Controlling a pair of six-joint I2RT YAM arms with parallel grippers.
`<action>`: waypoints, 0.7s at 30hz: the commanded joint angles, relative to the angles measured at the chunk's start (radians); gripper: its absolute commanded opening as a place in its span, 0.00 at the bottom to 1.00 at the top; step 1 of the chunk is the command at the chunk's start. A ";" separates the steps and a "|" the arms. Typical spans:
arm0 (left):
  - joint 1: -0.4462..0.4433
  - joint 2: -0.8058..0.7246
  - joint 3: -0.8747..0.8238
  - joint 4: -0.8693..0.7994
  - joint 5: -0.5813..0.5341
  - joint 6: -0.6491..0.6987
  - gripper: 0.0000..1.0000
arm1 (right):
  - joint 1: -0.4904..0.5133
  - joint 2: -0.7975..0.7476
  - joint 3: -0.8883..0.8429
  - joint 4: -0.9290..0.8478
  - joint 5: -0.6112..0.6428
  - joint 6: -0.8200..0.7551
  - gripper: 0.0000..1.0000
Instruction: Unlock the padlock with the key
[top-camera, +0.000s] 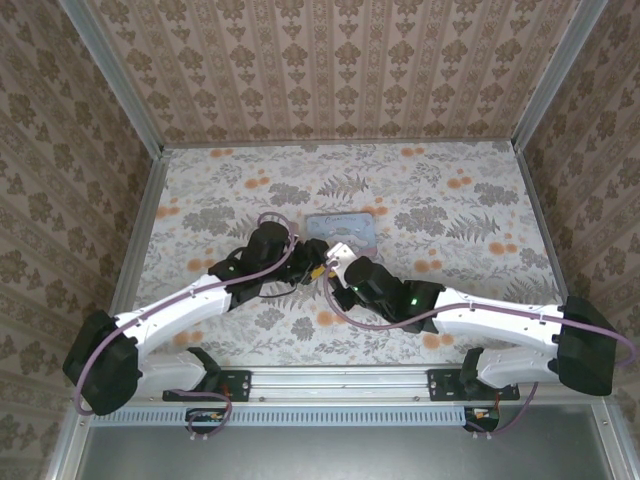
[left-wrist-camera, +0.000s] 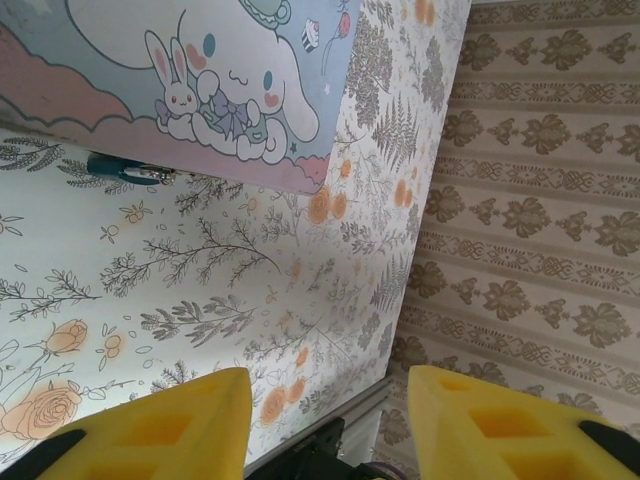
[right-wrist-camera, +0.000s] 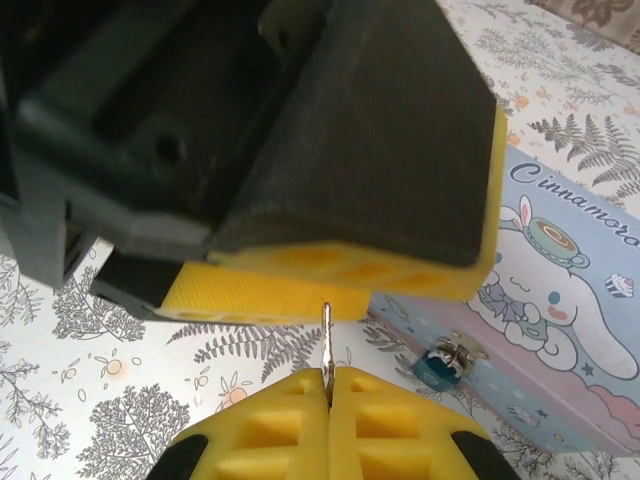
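Right hand (right-wrist-camera: 328, 388) pinches the key (right-wrist-camera: 326, 338), head hidden; left hand (left-wrist-camera: 330, 405) gapes wide.

I see the tiny teal padlock (right-wrist-camera: 440, 365) lying against the tin's (right-wrist-camera: 560, 300) side, and the thin metal key (right-wrist-camera: 326, 345) upright, pinched in the right gripper (right-wrist-camera: 328, 390).

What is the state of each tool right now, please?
Left tool: open, holding nothing.
Right tool: closed on the key.
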 joint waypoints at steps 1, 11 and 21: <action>-0.009 0.009 0.024 -0.001 -0.021 -0.014 0.41 | 0.009 0.016 0.040 -0.017 0.065 -0.026 0.00; -0.012 0.011 0.009 0.016 -0.022 -0.019 0.24 | 0.010 0.046 0.062 -0.026 0.083 -0.026 0.00; -0.014 0.023 -0.008 0.034 -0.018 -0.023 0.13 | 0.012 0.063 0.076 -0.027 0.084 -0.024 0.00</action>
